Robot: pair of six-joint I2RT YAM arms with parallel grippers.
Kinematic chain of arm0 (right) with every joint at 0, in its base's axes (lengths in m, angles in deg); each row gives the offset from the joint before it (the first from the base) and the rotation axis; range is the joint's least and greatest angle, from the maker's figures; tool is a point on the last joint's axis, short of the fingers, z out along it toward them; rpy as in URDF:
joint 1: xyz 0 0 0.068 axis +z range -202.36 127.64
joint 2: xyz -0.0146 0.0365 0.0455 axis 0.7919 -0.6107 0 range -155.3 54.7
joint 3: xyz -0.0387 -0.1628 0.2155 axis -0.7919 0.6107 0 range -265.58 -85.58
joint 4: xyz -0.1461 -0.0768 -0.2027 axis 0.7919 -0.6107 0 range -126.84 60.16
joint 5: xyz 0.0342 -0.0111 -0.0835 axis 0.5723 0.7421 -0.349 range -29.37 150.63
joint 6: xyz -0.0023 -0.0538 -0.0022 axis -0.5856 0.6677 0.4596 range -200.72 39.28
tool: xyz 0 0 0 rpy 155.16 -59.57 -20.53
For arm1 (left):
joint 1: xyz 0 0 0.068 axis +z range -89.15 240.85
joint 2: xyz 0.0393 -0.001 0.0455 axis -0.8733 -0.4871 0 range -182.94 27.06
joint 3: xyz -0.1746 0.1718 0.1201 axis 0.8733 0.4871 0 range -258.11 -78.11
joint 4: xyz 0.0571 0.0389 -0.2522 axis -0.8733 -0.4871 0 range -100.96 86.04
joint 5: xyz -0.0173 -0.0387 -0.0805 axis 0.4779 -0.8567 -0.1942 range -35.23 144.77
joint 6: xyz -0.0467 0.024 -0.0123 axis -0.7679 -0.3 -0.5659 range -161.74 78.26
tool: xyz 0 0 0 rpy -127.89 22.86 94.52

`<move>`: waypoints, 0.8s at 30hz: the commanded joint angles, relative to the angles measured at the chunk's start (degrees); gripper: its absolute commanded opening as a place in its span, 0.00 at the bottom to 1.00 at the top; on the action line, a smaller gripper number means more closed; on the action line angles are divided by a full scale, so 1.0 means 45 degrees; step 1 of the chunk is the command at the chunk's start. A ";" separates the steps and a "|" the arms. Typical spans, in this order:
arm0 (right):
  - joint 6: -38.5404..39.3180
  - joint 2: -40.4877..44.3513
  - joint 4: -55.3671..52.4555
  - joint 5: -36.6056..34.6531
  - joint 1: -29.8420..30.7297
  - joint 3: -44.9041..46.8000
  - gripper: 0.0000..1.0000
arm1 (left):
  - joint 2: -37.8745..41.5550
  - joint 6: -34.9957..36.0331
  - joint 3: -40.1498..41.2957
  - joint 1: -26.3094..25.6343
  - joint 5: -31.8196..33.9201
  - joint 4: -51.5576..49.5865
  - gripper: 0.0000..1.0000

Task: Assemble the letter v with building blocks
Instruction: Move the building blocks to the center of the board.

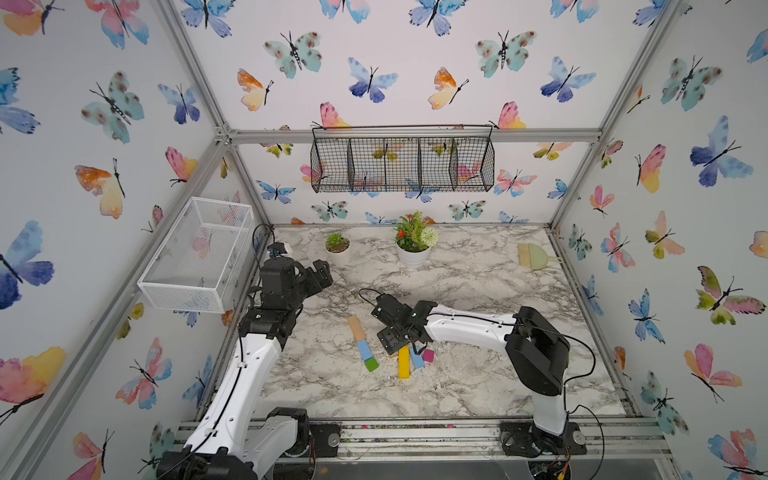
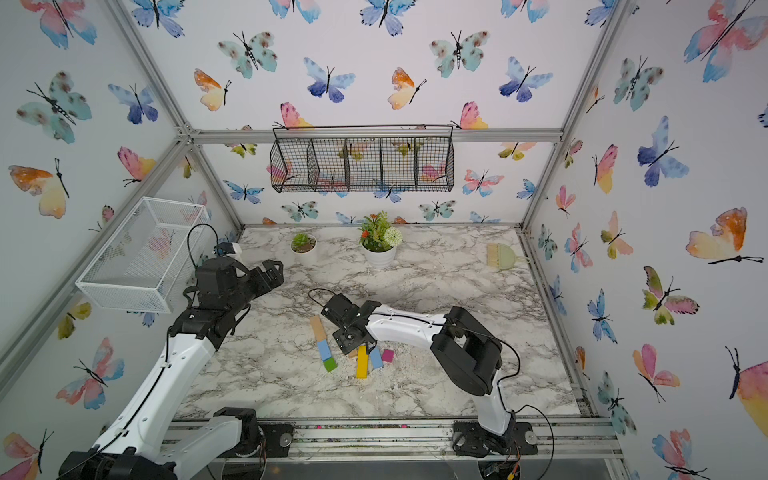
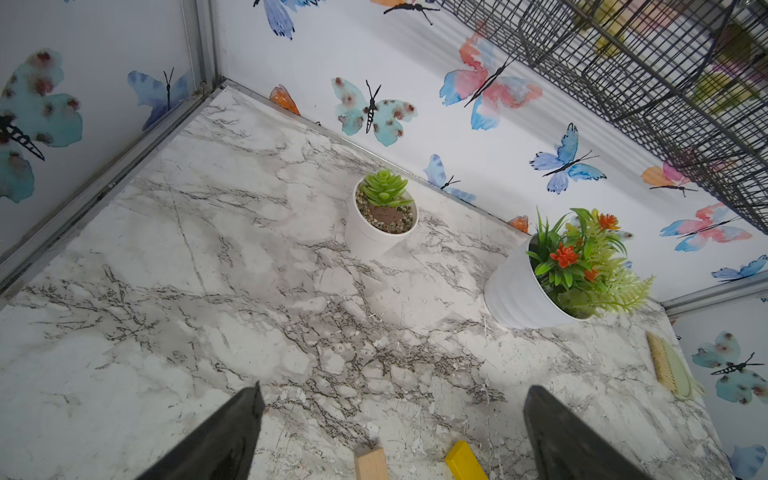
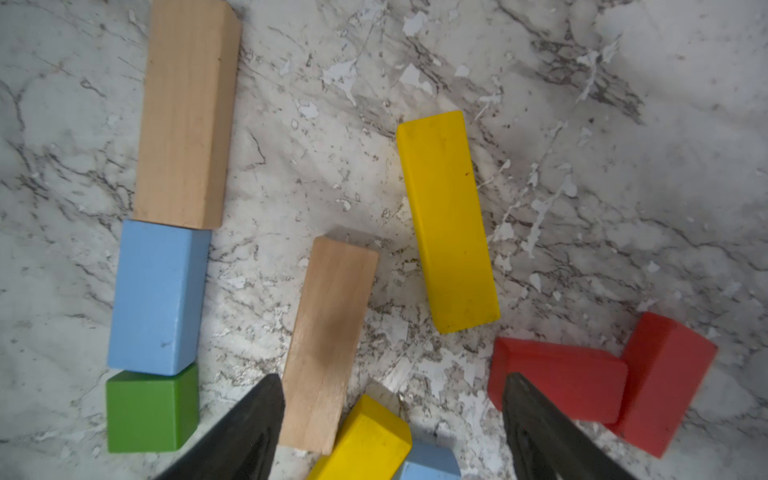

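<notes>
Right tool [image 4: 393, 375], jaws apart, over tan block [image 4: 328, 345]

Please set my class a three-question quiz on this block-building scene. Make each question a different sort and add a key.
1. True or false: the green cube touches one end of the light blue block.
2. What colour is the block that continues that row beyond the light blue block? A. red B. tan C. magenta
3. Is the right gripper holding a block?

Key
1. True.
2. B: the tan bar butts against the light blue block's other end.
3. No: its jaws stand open with nothing gripped.
</notes>
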 commanded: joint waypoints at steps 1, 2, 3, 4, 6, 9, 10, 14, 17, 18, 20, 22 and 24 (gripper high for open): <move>0.0254 -0.0219 0.0042 0.0185 -0.0008 -0.0466 0.84 | -0.0081 0.0196 -0.0197 0.0084 0.0203 -0.0184 0.98; 0.0274 -0.0290 0.0040 0.0259 -0.0008 -0.0512 0.84 | -0.0084 0.0191 -0.0189 0.0076 0.0202 -0.0182 0.98; 0.0277 -0.0340 0.0032 0.0335 -0.0008 -0.0532 0.83 | -0.0105 0.0198 -0.0185 0.0079 0.0202 -0.0182 0.98; 0.0274 -0.0402 0.0040 0.0418 -0.0007 -0.0583 0.83 | -0.0102 0.0201 -0.0166 0.0077 0.0192 -0.0182 0.98; 0.0274 -0.0503 0.0055 0.0607 -0.0008 -0.0601 0.83 | -0.0130 0.0220 -0.0177 0.0092 0.0202 -0.0165 0.98; 0.0271 -0.0734 -0.0050 0.0724 0.0012 -0.0776 0.81 | -0.0160 0.0240 -0.0174 0.0096 0.0222 -0.0163 0.98; 0.0276 -0.0796 -0.0140 0.0738 0.0012 -0.0880 0.81 | -0.0164 0.0240 -0.0182 0.0096 0.0215 -0.0163 0.98; 0.0284 -0.0856 0.0000 0.1011 0.0107 -0.0875 0.80 | -0.0139 0.0260 -0.0178 0.0129 0.0210 -0.0163 0.98; 0.0093 -0.1067 -0.0175 0.0925 0.0168 -0.1010 0.79 | -0.0141 0.0279 -0.0175 0.0159 0.0200 -0.0143 0.98; 0.0028 -0.1128 -0.0220 0.0883 0.0168 -0.1030 0.79 | -0.0139 0.0279 -0.0182 0.0154 0.0205 -0.0162 0.98; 0.0001 -0.1206 -0.0222 0.0880 0.0168 -0.1025 0.78 | -0.0120 0.0279 -0.0183 0.0178 0.0205 -0.0143 0.98; 0.0001 -0.1341 -0.0287 0.0928 0.0168 -0.1079 0.76 | -0.0120 0.0279 -0.0167 0.0174 0.0192 -0.0128 0.98; -0.0016 -0.1484 -0.0338 0.0980 0.0168 -0.1094 0.75 | -0.0120 0.0278 -0.0154 0.0187 0.0177 -0.0143 0.98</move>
